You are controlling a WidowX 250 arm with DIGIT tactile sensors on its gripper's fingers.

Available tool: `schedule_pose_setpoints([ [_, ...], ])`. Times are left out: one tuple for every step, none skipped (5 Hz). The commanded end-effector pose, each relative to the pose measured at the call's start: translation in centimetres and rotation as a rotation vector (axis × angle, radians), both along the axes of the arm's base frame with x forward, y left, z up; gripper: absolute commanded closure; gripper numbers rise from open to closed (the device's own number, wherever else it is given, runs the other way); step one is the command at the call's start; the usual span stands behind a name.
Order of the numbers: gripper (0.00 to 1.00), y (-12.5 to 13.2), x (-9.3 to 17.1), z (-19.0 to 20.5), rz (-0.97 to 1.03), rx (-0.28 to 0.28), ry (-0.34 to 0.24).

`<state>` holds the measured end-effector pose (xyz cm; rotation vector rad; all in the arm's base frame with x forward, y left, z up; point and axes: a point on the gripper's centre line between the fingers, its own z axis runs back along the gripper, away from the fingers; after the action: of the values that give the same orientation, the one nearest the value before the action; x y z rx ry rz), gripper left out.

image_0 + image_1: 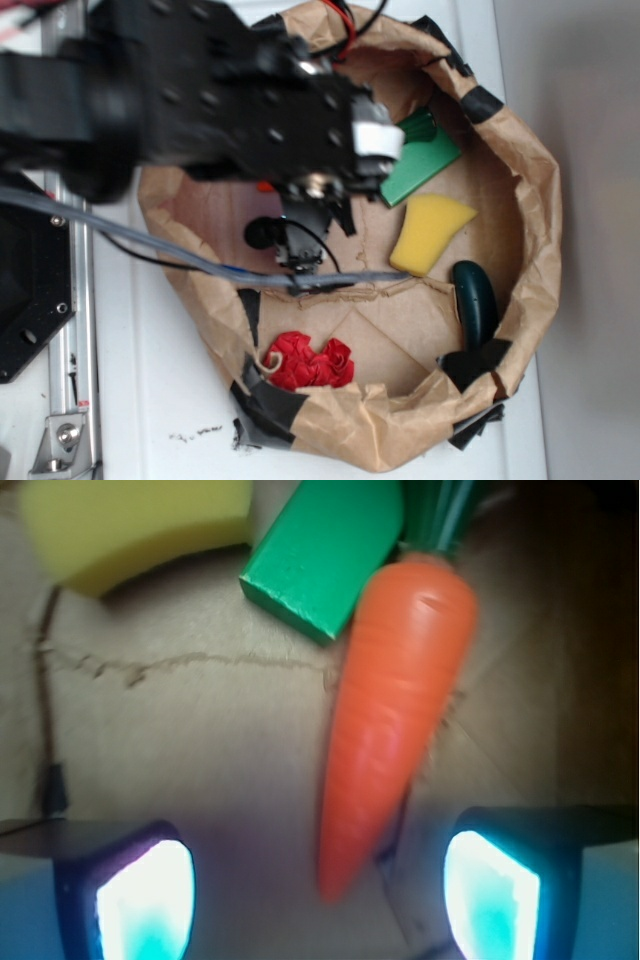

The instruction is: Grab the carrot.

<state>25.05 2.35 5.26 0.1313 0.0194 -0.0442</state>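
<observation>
The carrot (400,700) is bright orange and lies on the brown paper floor, its dark-green stem cap (440,510) at the top next to a green block. It tapers toward me. My gripper (318,900) is open, and the carrot's pointed tip lies between the two glowing fingertips, nearer the right one and touching neither. In the exterior view the black arm (200,90) covers nearly all of the carrot; only the stem cap (420,125) and a small orange bit show past the wrist.
All of this sits inside a brown paper-lined bowl (540,230) patched with black tape. A flat green block (425,160) (325,550) and a yellow sponge (430,232) (140,525) lie close by. A dark green object (475,300) and a red crumpled cloth (310,362) rest nearer the rim.
</observation>
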Motion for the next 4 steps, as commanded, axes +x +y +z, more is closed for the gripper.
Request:
schedule_pose_setpoints([
  [0.00,2.3,4.1,-0.7,-0.031,0.053,0.026],
  [0.00,3.0,4.1,-2.2,-0.050,0.060,0.086],
  [0.00,4.3,4.0,-2.4,-0.016,0.025,0.109],
  [0.00,5.2,4.2,-2.5,0.014,0.025,0.114],
])
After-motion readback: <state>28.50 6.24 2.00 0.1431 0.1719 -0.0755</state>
